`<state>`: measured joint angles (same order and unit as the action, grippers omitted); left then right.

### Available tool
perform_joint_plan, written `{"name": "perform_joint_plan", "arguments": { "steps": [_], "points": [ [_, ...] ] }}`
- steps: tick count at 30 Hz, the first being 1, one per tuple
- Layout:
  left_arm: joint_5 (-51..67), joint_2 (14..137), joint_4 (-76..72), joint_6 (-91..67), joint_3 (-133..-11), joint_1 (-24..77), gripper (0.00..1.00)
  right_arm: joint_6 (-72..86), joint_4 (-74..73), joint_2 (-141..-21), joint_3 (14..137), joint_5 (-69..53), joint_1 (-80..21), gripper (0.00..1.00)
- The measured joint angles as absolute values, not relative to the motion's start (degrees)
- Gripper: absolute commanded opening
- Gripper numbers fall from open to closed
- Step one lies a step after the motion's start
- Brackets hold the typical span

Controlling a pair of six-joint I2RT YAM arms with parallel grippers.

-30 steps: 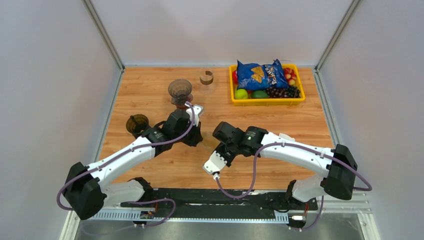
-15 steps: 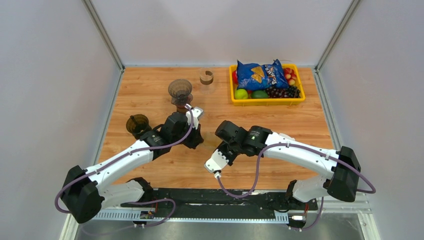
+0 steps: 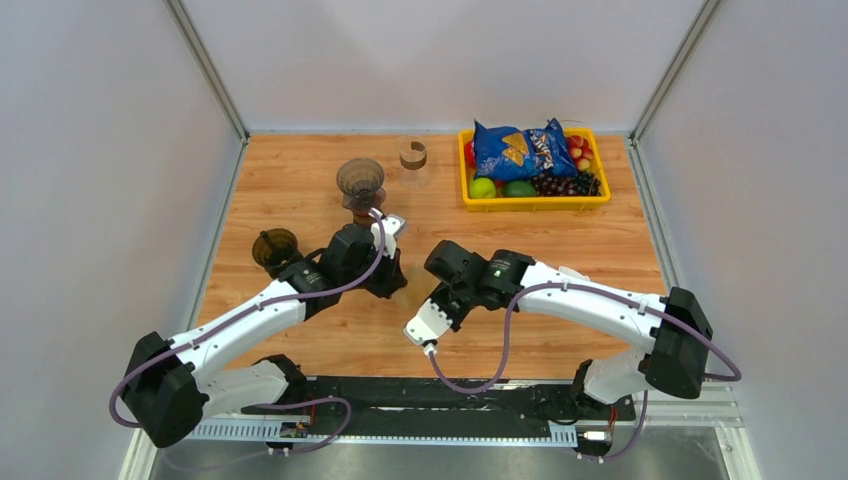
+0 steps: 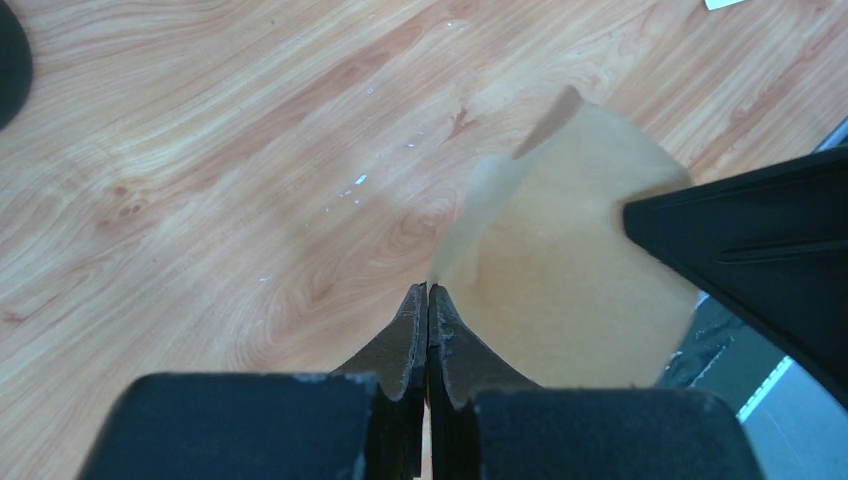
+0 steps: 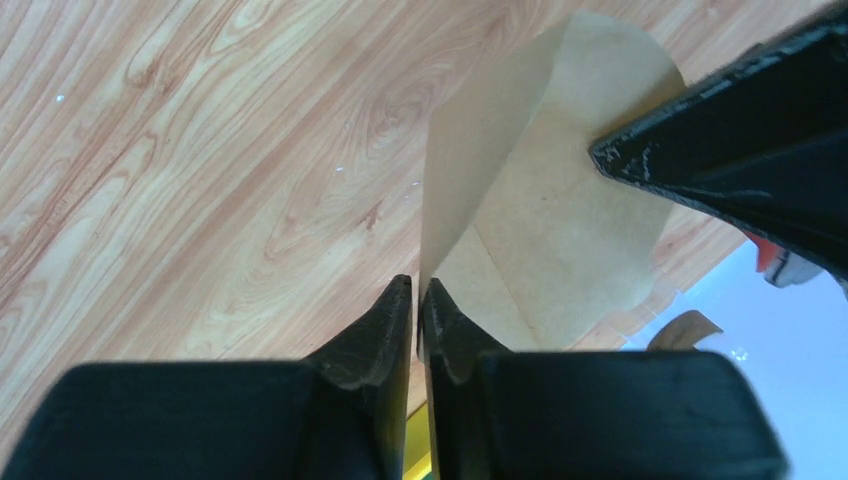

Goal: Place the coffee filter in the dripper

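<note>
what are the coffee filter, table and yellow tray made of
The coffee filter looks like thin unbleached brown paper, matte, creased. The table is wood or wood-look laminate, showing grain and knots. The yellow tray is probably plastic: smooth, uniform colour.

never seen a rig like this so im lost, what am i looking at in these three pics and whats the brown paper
These are two white robot arms bolted at a wooden table's near edge. The wide picture is from a fixed camera above and behind them, left arm on the left, right arm on the right. The two close-ups are from a small camera on each wrist, looking past that arm's own black claw. The left claw is shut and the right claw is starting to open, each on an edge of the same brown paper coffee filter, so each close-up also shows the other claw's finger. Elsewhere stand a dark glass dripper, a second dark cup, a small brown ring, and a yellow tray holding a blue chip bag and fruit.
</note>
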<state>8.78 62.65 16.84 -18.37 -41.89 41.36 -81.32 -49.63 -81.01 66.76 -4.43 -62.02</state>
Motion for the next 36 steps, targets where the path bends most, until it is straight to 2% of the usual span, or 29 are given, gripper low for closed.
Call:
{"name": "perform_joint_plan", "arguments": {
  "steps": [4, 8, 9, 12, 21, 27, 32, 36],
  "points": [
    [10.09, 62.70, 16.86, -18.98, -41.89, 41.36, 0.00, -81.30, -48.90, -83.37, 66.87, -4.60, -61.98, 0.29],
    [10.39, 62.70, 16.88, -19.18, -41.89, 41.36, 0.00, -81.45, -47.11, -83.70, 66.92, -5.48, -61.95, 0.50],
    [10.39, 62.70, 16.91, -19.18, -41.89, 41.36, 0.00, -81.56, -46.50, -83.68, 66.94, -5.72, -61.95, 0.59],
    [10.37, 62.70, 16.91, -19.20, -41.89, 41.36, 0.00, -82.32, -45.12, -83.53, 67.16, -6.35, -61.95, 0.98],
    [8.64, 62.48, 16.95, -19.86, -41.89, 41.36, 0.00, -83.68, -43.18, -81.60, 68.40, -7.44, -61.95, 1.00],
    [3.64, 62.43, 17.58, -21.89, -41.93, 41.36, 0.00, -81.60, -37.10, -72.51, 64.60, -8.25, -61.82, 1.00],
    [-0.71, 62.06, 19.05, -23.18, -43.13, 41.25, 0.00, -71.09, -23.46, -61.36, 54.46, -6.74, -60.14, 1.00],
    [-3.18, 60.99, 19.99, -23.40, -45.41, 41.21, 0.00, -55.44, -8.01, -56.34, 47.51, -0.10, -56.77, 1.00]
  ]
}}
